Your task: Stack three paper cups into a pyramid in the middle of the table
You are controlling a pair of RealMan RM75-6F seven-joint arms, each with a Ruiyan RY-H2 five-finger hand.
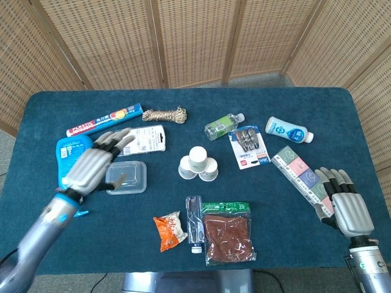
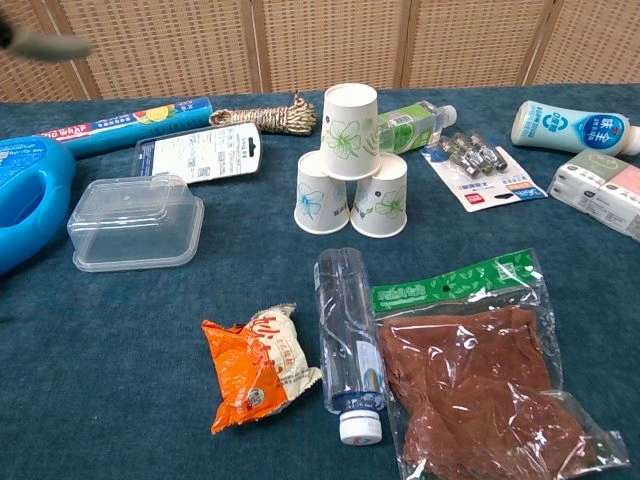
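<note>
Three white paper cups with a green leaf print stand upside down as a pyramid in the middle of the table. The top cup point(image 1: 198, 157) point(image 2: 350, 131) rests on the left cup point(image 2: 321, 193) and the right cup point(image 2: 383, 196). My left hand point(image 1: 93, 163) hovers open at the left, over the blue jug and the clear box, well away from the cups. A blurred fingertip of the left hand point(image 2: 50, 44) shows at the chest view's top left corner. My right hand point(image 1: 346, 205) hovers open near the table's right front edge.
Around the cups lie a clear lidded box point(image 2: 134, 222), blue detergent jug point(image 1: 72, 160), plastic wrap roll point(image 1: 104, 120), rope coil point(image 1: 165, 113), carded package point(image 1: 145, 139), small bottles point(image 1: 223, 126), a flattened bottle point(image 2: 349, 340), orange snack point(image 2: 259, 363), brown bag point(image 2: 480, 379) and boxes point(image 1: 299, 171).
</note>
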